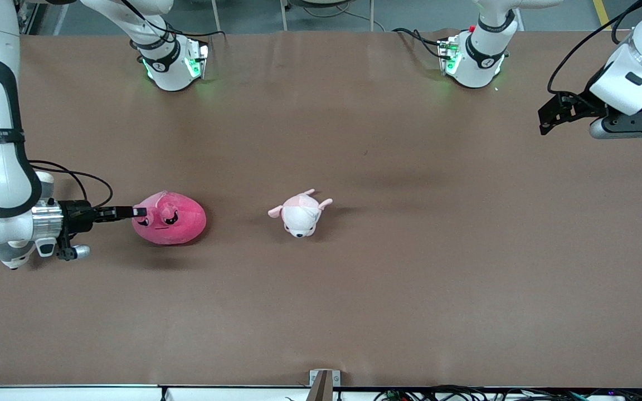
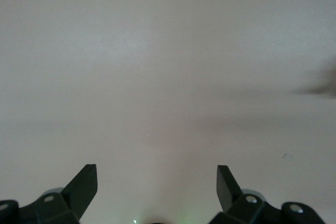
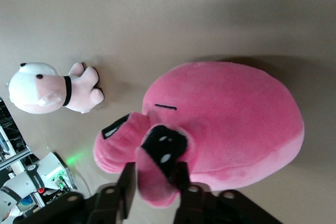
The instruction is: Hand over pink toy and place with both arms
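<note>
The pink toy is a round magenta plush with dark angry eyes, at the right arm's end of the table. My right gripper reaches it from the side and is opening at its edge. In the right wrist view the two fingers are parted by one dark eye of the pink toy. My left gripper is open and empty, up in the air over the left arm's end of the table. The left wrist view shows my left gripper over bare table.
A small pale pink-and-white plush animal lies on the brown table beside the pink toy, toward the middle; it also shows in the right wrist view. The two arm bases stand along the table's edge farthest from the front camera.
</note>
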`<state>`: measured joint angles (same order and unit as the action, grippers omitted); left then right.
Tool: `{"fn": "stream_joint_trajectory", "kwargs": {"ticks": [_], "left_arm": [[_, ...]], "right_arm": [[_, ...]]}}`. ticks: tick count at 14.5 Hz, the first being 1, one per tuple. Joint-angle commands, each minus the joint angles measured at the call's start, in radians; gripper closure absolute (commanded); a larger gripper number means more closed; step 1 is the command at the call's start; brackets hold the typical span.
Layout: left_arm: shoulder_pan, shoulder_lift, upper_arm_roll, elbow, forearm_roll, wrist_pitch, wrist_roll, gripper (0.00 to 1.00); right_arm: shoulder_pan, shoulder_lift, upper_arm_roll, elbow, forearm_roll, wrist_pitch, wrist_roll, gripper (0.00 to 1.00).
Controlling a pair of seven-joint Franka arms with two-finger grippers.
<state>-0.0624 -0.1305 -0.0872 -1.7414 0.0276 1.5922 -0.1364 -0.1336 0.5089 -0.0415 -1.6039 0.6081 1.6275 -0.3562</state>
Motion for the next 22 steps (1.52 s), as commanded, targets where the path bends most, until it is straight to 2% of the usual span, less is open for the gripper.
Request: {"fn": "stream_joint_trajectory", "kwargs": {"ticks": [1,2,4,6,7,12,15,17,19,22], "left_arm": [[0.004,-0.023,0.004,-0.017,-0.002,-0.011,-0.002,0.0],[0.004,-0.023,0.004,-0.017,0.0,-0.011,-0.003,0.0],[0.003,-0.021,0.003,-0.015,0.003,-0.011,-0.032,0.0],[0.003,-0.018,0.001,-0.013,0.003,-0.011,-0.045,0.0],[0.003,-0.018,0.001,-0.013,0.003,-0.011,-0.045,0.0],[0.003,-0.018,0.001,-0.012,0.003,-0.011,-0.048,0.0],[0.001,-0.018,0.001,-0.01,0.003,-0.011,-0.049,0.0],[0.001,-0.018,0.0,-0.01,0.003,-0.011,-0.049,0.0],[0.001,-0.018,0.0,-0.01,0.003,-0.011,-0.049,0.0],[0.001,-0.018,-0.002,-0.01,0.003,-0.011,-0.049,0.0]], "right_arm": [[-0.034,-0.004,0.008,0.09,0.01,-0.026,0.02,0.0],[-0.032,-0.013,0.006,0.116,-0.007,-0.04,0.049,0.0],[-0.024,-0.032,0.009,0.206,-0.118,-0.075,0.112,0.0],[-0.018,-0.058,0.015,0.268,-0.192,-0.104,0.154,0.0],[-0.011,-0.073,0.014,0.281,-0.221,-0.104,0.16,0.0],[0.06,-0.196,0.014,0.295,-0.485,-0.092,0.178,0.0],[0.095,-0.26,0.014,0.308,-0.586,-0.093,0.241,0.0],[0.097,-0.325,0.015,0.292,-0.591,-0.104,0.307,0.0],[0.089,-0.377,0.012,0.23,-0.591,-0.086,0.309,0.0],[0.085,-0.51,0.009,0.035,-0.593,0.023,0.301,0.0]]}}
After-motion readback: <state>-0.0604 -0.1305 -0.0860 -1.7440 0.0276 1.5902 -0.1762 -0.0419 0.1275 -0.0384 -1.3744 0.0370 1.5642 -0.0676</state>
